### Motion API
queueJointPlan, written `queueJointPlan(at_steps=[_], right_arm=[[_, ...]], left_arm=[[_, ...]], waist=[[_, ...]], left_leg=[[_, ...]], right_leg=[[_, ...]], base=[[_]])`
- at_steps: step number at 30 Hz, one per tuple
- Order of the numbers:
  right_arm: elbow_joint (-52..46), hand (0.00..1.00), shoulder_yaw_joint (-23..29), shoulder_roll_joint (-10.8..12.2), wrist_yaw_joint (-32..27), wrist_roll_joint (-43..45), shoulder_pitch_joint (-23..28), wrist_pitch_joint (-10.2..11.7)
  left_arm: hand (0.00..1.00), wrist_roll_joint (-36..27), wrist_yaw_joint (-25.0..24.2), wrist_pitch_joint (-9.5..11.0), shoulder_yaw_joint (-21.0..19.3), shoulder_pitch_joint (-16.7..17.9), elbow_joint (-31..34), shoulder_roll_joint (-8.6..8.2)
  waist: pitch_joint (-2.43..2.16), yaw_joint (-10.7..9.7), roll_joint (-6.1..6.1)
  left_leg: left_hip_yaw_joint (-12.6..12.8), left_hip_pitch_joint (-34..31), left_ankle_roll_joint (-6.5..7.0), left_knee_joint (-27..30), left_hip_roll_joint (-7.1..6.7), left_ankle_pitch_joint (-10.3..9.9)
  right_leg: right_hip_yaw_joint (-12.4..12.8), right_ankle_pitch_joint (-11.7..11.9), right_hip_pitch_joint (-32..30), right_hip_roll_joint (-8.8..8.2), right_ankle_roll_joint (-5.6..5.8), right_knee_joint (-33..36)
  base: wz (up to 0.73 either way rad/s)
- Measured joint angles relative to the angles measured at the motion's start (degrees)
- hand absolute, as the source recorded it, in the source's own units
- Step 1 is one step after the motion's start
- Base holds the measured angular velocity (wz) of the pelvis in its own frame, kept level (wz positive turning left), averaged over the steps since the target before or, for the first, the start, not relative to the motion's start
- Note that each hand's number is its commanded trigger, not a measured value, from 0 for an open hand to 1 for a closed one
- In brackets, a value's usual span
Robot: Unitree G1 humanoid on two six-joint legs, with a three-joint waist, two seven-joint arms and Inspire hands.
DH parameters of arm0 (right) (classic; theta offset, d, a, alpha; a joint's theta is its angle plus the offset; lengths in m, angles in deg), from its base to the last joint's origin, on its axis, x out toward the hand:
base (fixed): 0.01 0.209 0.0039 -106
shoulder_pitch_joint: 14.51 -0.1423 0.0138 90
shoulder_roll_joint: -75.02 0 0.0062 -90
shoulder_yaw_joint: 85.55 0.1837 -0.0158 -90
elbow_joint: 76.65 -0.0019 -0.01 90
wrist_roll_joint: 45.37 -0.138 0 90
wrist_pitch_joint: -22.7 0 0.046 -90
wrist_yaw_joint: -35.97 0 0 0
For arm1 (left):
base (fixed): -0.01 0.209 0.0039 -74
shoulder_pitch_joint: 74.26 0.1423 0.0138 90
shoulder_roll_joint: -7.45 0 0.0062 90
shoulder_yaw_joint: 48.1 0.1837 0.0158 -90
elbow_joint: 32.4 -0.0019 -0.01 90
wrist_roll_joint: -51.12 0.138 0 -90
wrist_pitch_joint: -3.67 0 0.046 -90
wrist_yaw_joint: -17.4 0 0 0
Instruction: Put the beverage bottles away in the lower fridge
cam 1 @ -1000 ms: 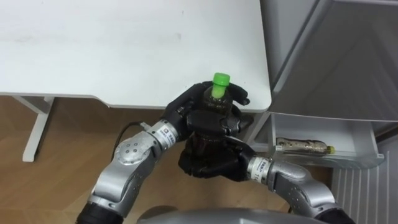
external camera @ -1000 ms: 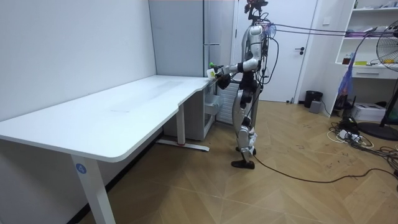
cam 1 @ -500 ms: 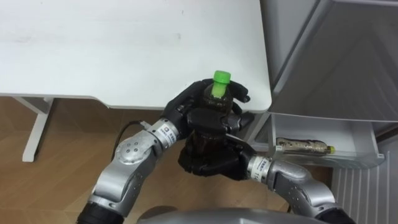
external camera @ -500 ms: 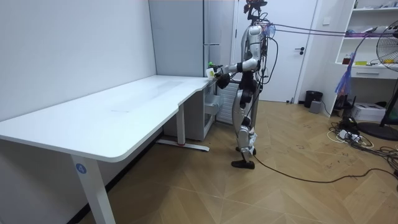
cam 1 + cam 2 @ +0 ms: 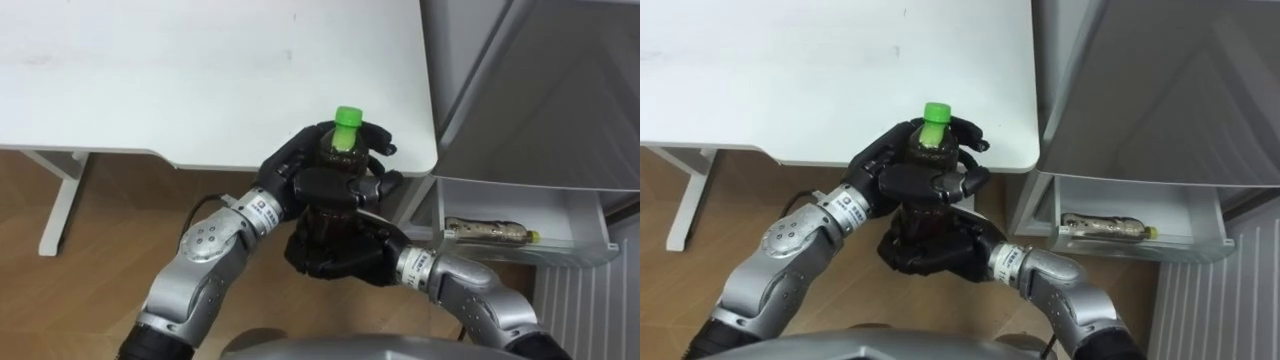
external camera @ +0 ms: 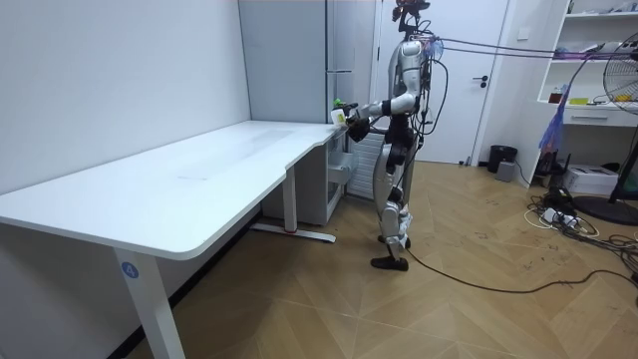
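Observation:
A dark drink bottle [image 5: 343, 148] with a green cap [image 5: 347, 116] stands upright in both my hands, just off the white table's [image 5: 200, 80] near right corner. My left hand [image 5: 322, 184] is curled round its upper part, below the neck. My right hand [image 5: 336, 256] is wrapped round its lower part from below, hiding the base. A second bottle [image 5: 486, 233], with a brownish label, lies on its side in the open lower fridge drawer [image 5: 520, 256] to the right. In the room view I stand at the table's far end beside the grey fridge [image 6: 339, 60].
The grey fridge door [image 5: 540, 90] rises directly right of the table corner. A white table leg [image 5: 55, 205] stands on the wooden floor at the left. A white ribbed panel [image 5: 580, 310] sits below the drawer.
Both hands have lifted the bottle slightly up and a little to the left. The drawer and the bottle in it have not moved.

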Motion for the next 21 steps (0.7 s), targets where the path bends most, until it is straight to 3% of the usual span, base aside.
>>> queueJointPlan(at_steps=[11, 16, 17, 19, 21], right_arm=[[-0.39, 1.00, 0.94, -0.10, 1.17, -0.06, -0.23, -0.12], [-0.46, 1.00, 2.30, 0.47, 2.65, 0.04, -0.76, -0.01], [-0.49, 1.00, 2.41, 0.54, 2.98, 0.03, -1.12, -0.03], [-0.90, 1.00, 2.62, 0.60, 3.55, 0.03, -1.31, -0.05], [-1.27, 1.00, 3.13, 0.77, 4.46, 0.03, -1.29, -0.14]], left_arm=[[0.00, -4.78, 0.74, -0.04, -0.77, 0.00, 0.00, 0.40], [0.00, -5.55, 1.18, -0.07, -1.83, 0.00, 1.70, 0.59], [0.36, -5.55, 1.15, -0.08, -2.30, 0.00, 2.07, 0.78], [1.00, -5.55, 1.13, -0.23, -2.42, 0.01, 3.16, 0.91], [1.00, -5.55, 0.87, -0.23, -2.67, 0.01, 3.90, 1.35]], waist=[[-0.06, 0.23, 0.55], [-0.04, 1.55, 0.80], [0.05, 1.65, 1.01], [0.10, 1.78, 1.33], [-0.06, 1.97, 1.71]], left_leg=[[-0.04, 1.10, 0.01, -0.01, -0.17, 0.02], [-0.07, 1.24, 0.01, 0.11, 0.05, 0.01], [-0.09, 1.19, 0.03, 0.13, 0.05, -0.01], [-0.11, 1.13, 0.04, 0.10, 0.07, -0.02], [-0.12, 1.14, 0.04, 0.08, 0.11, -0.02]], right_leg=[[0.06, 0.00, 0.73, -0.02, 0.00, -0.10], [-0.12, 0.00, 0.89, -0.05, 0.00, -0.20], [-0.22, 0.01, 0.90, -0.06, 0.00, -0.18], [-0.33, 0.01, 0.89, -0.08, 0.00, -0.18], [-0.37, 0.01, 0.93, -0.06, 0.00, -0.17]], base=[[0.00], [0.00], [0.00], [0.00], [0.00]])
